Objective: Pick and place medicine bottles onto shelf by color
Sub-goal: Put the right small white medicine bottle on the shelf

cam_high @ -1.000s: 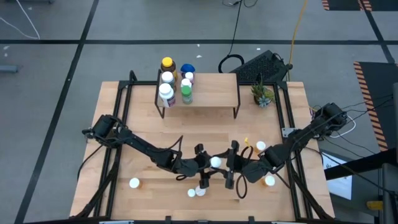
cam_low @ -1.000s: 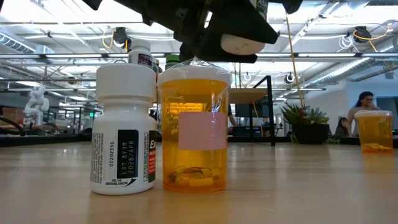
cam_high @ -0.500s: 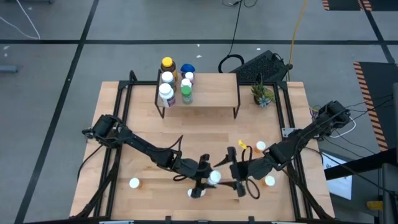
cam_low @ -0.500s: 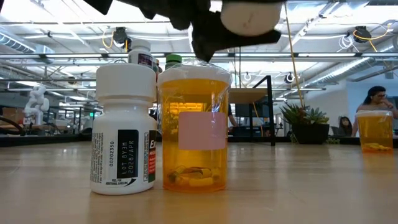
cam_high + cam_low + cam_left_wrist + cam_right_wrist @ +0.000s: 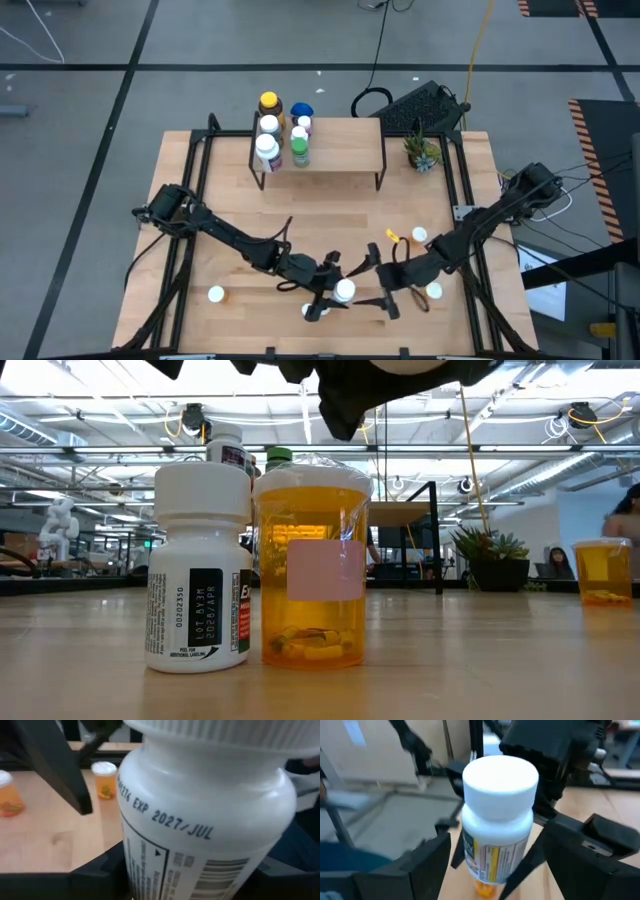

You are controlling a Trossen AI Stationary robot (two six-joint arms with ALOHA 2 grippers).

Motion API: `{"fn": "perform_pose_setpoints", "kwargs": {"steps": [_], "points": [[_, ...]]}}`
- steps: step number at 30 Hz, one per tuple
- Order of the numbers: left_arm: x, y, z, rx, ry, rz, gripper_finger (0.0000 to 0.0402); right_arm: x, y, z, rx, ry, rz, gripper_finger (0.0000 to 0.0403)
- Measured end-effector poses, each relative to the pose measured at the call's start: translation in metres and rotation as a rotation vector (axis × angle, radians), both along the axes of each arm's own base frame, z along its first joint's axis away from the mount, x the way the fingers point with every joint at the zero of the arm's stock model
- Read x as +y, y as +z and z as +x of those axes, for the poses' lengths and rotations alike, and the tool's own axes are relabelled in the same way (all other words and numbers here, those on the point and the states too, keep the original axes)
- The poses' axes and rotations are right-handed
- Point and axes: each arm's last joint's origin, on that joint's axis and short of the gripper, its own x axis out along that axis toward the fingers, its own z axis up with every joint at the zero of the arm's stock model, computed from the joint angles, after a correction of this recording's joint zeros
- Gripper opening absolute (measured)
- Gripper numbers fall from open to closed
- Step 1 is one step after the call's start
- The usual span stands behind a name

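Worktop (image 5: 240, 210) of light wood carries everything, with both arms reaching in from its left and right sides. Far back stands the shelf (image 5: 345, 140), holding a cluster of bottles (image 5: 278, 140) at its left end, beside a small plant (image 5: 421, 152) off its right end. Near the front middle, the left end effector (image 5: 330, 290) is clamped on a white bottle (image 5: 345, 291), held above the wood; its wrist view is filled by the printed side of that bottle (image 5: 200, 820). The right end effector (image 5: 385, 285) sits just beside it with its fingers spread apart, the white bottle (image 5: 497, 820) standing between them but untouched. Below, a second white bottle (image 5: 198, 565) and an orange one (image 5: 310, 565) stand touching on the worktop. More orange bottles (image 5: 434, 291) stand to the right, and another (image 5: 216, 295) to the left.
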Motion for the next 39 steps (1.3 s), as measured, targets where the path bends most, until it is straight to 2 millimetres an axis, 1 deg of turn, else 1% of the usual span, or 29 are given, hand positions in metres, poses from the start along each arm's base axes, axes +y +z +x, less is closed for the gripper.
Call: {"fn": "perform_pose_setpoints", "kwargs": {"steps": [2,5,8,13,16,22,25,29,31,35,39], "points": [[0.001,0.0,0.001,-0.008,0.03,0.005,0.0228,-0.003,-0.007,-0.005,-0.051,0.001,0.034,0.0308],[0.004,0.001,0.002,-0.011,0.097,0.011,0.0224,-0.007,-0.015,-0.009,-0.075,-0.001,0.05,0.0303],[0.008,0.001,0.003,-0.011,0.131,0.009,0.0225,-0.009,-0.021,-0.007,-0.065,-0.015,0.042,0.029],[0.013,0.0,0.005,-0.002,0.156,-0.004,0.0228,-0.014,-0.032,0.004,-0.061,-0.049,0.037,0.0268],[0.012,0.0,0.005,0.003,0.158,-0.01,0.0229,-0.016,-0.034,0.006,-0.067,-0.052,0.03,0.0251],[0.012,-0.002,0.004,0.03,0.165,-0.021,0.0229,-0.015,-0.034,0.006,-0.064,-0.045,0.012,0.0204],[0.012,-0.003,0.003,0.051,0.185,-0.034,0.023,-0.012,-0.036,0.004,-0.06,-0.062,-0.019,0.0195],[0.013,-0.006,0.002,0.081,0.232,-0.038,0.0232,-0.011,-0.041,0.001,-0.012,-0.119,-0.066,0.0194],[0.016,-0.009,0.002,0.111,0.295,-0.016,0.0238,-0.01,-0.045,-0.002,0.018,-0.164,-0.084,0.0194],[0.029,-0.019,0.0,0.204,0.473,-0.011,0.0257,-0.016,-0.054,-0.005,0.097,-0.296,-0.113,0.0193],[0.035,-0.023,-0.001,0.248,0.524,-0.017,0.0278,-0.021,-0.068,-0.012,0.207,-0.381,-0.157,0.0193]]}}
